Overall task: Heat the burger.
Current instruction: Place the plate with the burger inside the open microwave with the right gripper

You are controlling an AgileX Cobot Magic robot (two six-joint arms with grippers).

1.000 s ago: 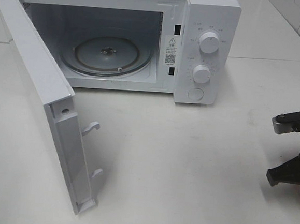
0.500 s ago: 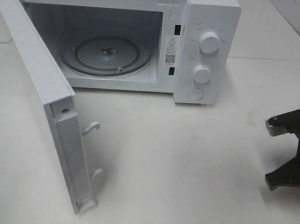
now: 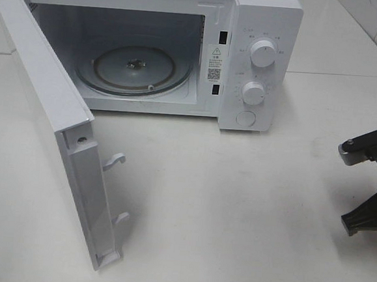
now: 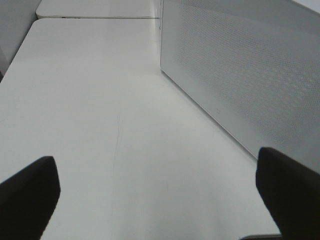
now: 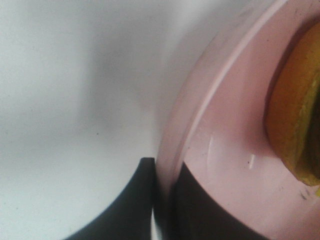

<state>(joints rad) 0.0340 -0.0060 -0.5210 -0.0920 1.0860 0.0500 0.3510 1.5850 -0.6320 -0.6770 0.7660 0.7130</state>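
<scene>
Jaws of the right gripper (image 5: 163,169) clamp the rim of the pink plate (image 5: 225,165), the burger (image 5: 292,110) sitting just inside it with only a bun edge visible, facing unclear; the left gripper (image 4: 157,170) gapes empty beside a perforated panel (image 4: 250,75), and the sticker (image 3: 215,63) on the microwave (image 3: 266,23) is unreadably small, bare table (image 3: 236,203) before its open door (image 3: 42,97).

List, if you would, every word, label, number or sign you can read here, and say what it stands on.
Nothing is legible enough to quote.
Sticker on the microwave frame beside the cavity: a warning triangle and a QR code show; its print is too small to read.
Markings around the upper knob and lower knob: too small to read.
Pink plate and burger: no writing visible.
</scene>
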